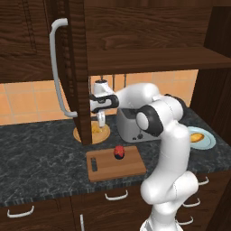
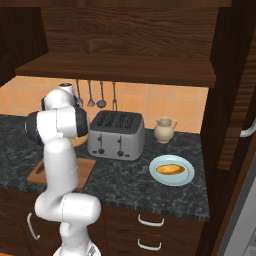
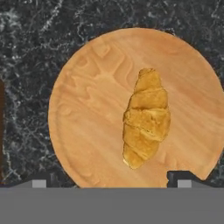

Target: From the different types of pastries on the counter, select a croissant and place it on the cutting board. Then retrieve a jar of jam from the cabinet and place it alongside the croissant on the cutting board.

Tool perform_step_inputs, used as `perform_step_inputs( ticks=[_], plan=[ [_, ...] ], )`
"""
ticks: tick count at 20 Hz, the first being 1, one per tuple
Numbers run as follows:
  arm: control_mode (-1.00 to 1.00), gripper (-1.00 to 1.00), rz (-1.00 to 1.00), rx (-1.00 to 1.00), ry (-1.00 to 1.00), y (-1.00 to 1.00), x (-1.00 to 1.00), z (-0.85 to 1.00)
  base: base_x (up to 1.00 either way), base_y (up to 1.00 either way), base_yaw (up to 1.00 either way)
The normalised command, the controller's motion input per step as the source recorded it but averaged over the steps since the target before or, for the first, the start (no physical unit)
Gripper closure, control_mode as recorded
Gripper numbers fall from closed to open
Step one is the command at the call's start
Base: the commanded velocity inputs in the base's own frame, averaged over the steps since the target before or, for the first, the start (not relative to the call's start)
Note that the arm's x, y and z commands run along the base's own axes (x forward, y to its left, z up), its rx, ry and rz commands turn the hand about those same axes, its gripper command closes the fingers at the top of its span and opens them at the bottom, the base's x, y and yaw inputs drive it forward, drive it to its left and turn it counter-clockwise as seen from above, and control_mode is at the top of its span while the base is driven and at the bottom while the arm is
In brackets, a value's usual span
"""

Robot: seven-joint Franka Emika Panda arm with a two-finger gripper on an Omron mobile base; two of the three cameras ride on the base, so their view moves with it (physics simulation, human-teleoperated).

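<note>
- Clearly the gripper (image 3: 111, 183) hangs above the round dish (image 3: 83, 109) with its jaws spread wide and nothing between them; each fingertip (image 3: 38, 183) shows at the lower edge of the hand view.
- Directly below, the croissant (image 3: 146, 117) lies on that dish, untouched.
- Further out, the jar of jam (image 1: 119, 152) stands on the cutting board (image 1: 131, 168), in front of the toaster (image 1: 128, 124).
- Beside them on the counter (image 1: 36, 153), another pastry (image 2: 170, 169) sits on a blue plate (image 2: 186, 179).

Cabinet door (image 1: 76, 67) hides round dish (image 1: 103, 134) — partly.
</note>
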Motion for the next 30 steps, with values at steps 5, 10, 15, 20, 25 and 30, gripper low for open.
perform_step_inputs(
  ticks=[5, 10, 15, 20, 25, 30],
  plan=[
    [-1.0, -1.0, 0.01, -0.11, -0.01, 0.0, 0.17, -0.21, 0.0, 0.0, 0.0],
    [-1.0, -1.0, 0.0, -0.06, -0.03, 0.04, 0.43, -0.11, 0.0, 0.0, 0.0],
    [-1.0, -1.0, 0.0, 0.1, -0.06, 0.0, 0.39, 0.0, 0.0, 0.0, 0.0],
    [-1.0, -1.0, 0.0, 0.04, 0.03, 0.23, 0.02, -0.01, 0.0, 0.0, 0.0],
    [-1.0, -1.0, -0.01, 0.02, 0.08, 0.4, 0.0, 0.0, 0.0, 0.0, 0.0],
    [-1.0, -1.0, 0.02, 0.0, 0.03, -0.06, -0.01, -0.18, 0.0, 0.0, 0.0]
  ],
)
